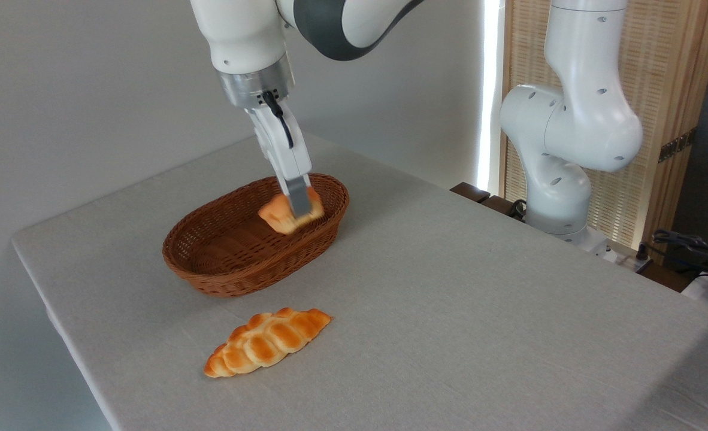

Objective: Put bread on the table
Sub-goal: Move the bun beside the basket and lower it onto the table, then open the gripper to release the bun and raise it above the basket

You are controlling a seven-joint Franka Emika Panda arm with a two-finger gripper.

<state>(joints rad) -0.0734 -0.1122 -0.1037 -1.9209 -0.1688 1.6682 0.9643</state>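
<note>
Nearest me, a braided loaf [268,350] lies on the bench [480,311], in front of and below my end effector [297,206]. The end effector pinches the bun [281,214], held tilted over the basket's [234,263] right end.

The near finger [297,194] of the gripper [299,206] covers the middle of the bread [277,214]; the far finger is hidden behind it. The basket's [234,276] near wall hides part of its floor. The table [450,311] runs off the bottom and right edges. At far right, dark cables and objects [698,248] are too small to identify.
</note>
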